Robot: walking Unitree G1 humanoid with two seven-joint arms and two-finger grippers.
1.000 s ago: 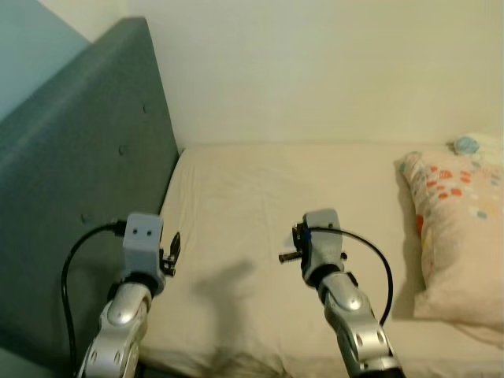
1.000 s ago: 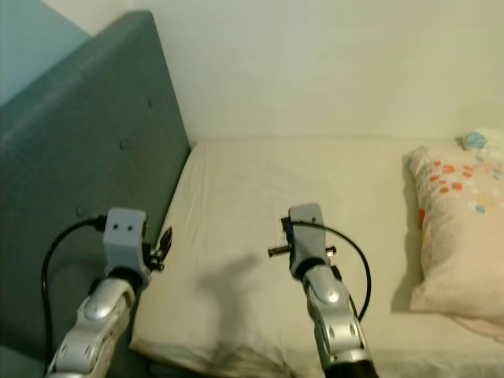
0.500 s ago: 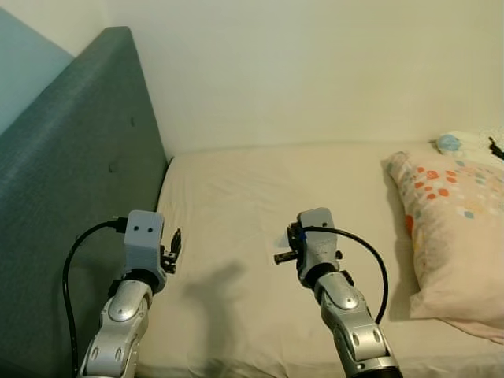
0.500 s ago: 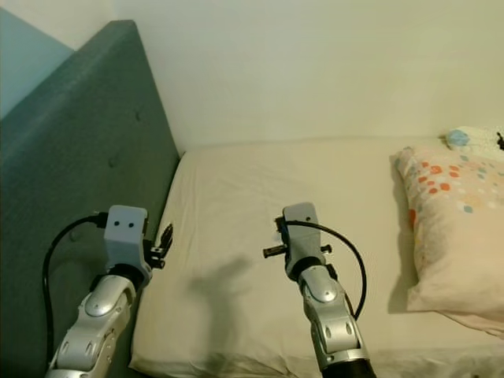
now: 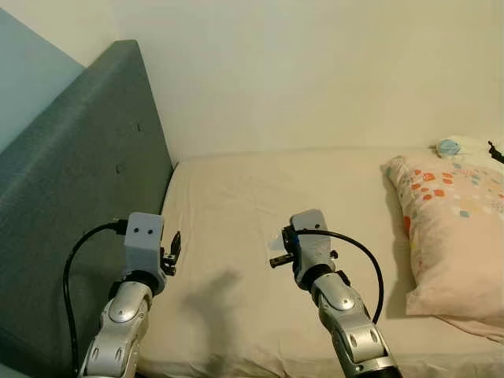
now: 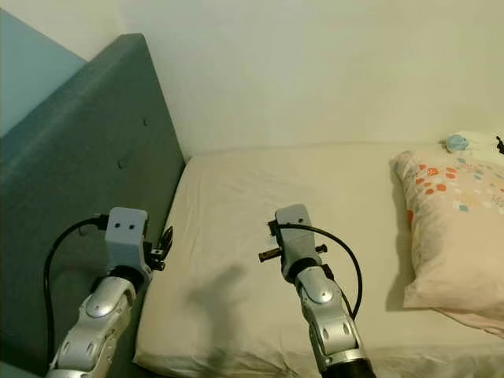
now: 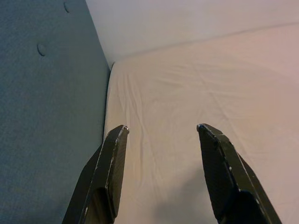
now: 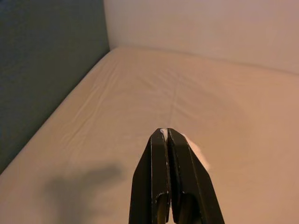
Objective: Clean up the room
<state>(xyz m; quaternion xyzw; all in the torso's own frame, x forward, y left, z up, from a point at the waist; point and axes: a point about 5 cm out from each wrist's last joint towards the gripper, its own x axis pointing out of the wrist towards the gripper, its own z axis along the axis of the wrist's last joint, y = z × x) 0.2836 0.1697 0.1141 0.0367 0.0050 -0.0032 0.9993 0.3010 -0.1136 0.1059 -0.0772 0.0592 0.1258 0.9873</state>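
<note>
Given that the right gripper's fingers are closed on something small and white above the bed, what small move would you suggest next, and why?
Probably lift the right gripper clear of the cream bed sheet, holding its fingers shut: they pinch a small white scrap, likely litter. The left gripper hovers open near the grey-blue padded headboard.

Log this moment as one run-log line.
left gripper: open over bed | right gripper: shut on white scrap | pillow: right of arms

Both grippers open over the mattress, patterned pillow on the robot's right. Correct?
Not quite. The left gripper is open, but the right gripper is shut on a small white scrap, per the right wrist view. Both are over the mattress; the patterned pillow is on the right.
</note>
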